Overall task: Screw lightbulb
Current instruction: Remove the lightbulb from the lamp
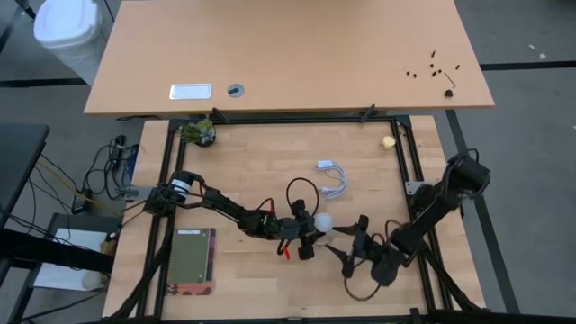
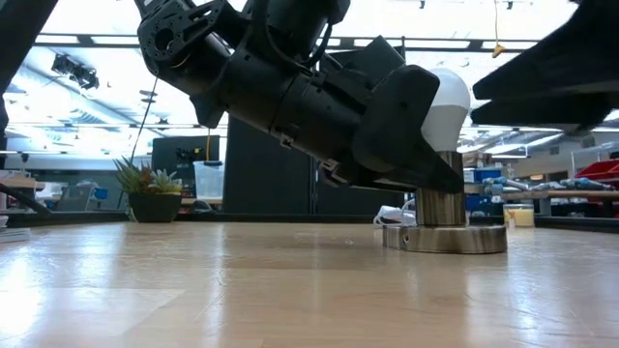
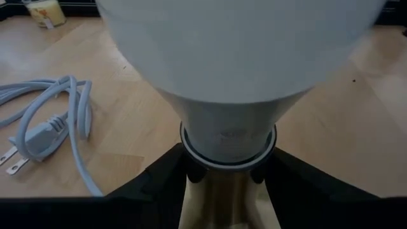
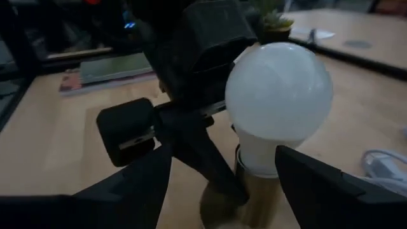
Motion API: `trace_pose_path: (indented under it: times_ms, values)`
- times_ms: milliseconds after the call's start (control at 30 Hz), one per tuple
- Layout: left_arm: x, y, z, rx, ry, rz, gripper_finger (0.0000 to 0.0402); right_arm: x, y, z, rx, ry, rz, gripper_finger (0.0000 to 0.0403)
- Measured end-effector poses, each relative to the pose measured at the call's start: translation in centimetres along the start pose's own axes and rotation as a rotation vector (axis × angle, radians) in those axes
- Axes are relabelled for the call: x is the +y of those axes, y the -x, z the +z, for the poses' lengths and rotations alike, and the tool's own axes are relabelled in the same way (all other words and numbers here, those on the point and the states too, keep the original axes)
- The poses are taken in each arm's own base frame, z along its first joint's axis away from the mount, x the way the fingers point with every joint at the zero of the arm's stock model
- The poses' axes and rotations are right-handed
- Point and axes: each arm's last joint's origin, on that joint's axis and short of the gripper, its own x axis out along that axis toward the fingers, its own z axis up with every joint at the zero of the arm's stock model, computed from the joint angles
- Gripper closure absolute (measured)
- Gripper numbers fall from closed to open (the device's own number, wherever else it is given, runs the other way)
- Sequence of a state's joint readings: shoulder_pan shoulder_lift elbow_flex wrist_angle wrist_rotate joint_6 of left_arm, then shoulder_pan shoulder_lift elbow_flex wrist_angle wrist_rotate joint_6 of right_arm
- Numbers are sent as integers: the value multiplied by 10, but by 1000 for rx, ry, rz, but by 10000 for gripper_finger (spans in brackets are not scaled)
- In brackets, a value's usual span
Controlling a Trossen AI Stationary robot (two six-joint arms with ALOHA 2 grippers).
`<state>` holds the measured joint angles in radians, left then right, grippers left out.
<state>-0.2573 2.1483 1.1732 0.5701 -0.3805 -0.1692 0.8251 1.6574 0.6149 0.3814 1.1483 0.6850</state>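
The pale wooden plank table (image 1: 270, 171) carries the work near its front middle. The left gripper (image 1: 310, 236), dark and angular, reaches in from the left; its fingers (image 3: 159, 175) close on the metal socket below the small white frosted lightbulb (image 2: 440, 101). The bulb stands upright in a polished metal cylindrical socket on a round disc base (image 2: 455, 237). The right gripper (image 1: 353, 248) sits just beside the bulb, fingers (image 4: 146, 178) spread wide, holding nothing. A coiled white power cord (image 1: 330, 178) lies near behind. A small green potted plant (image 1: 200, 132) stands well apart.
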Motion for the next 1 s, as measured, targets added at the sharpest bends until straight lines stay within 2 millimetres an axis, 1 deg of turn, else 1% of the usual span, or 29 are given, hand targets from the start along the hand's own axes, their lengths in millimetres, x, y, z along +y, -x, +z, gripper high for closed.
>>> trace_pose_path:
  times_ms: [167, 367, 533, 633, 833, 1000]
  values:
    - [0, 0, 0, 5, -2, 0, 207, 15, 3, -18, -85, 40, -89, 112]
    - [0, 0, -1, 10, -7, -1, 207, 14, -9, -27, -116, 80, -171, 112]
    - [0, 0, -1, 11, -5, -3, 207, 9, -18, -23, -153, 85, -249, 112]
    - [0, 0, -1, 10, -4, -4, 207, 4, -27, -20, -137, 93, -271, 111]
    - [0, 0, -1, 12, -5, -6, 207, -1, -47, -15, -54, 24, -218, 98]
    - [0, 0, -1, 12, -5, -7, 207, -1, -53, -10, -59, 11, -210, 84]
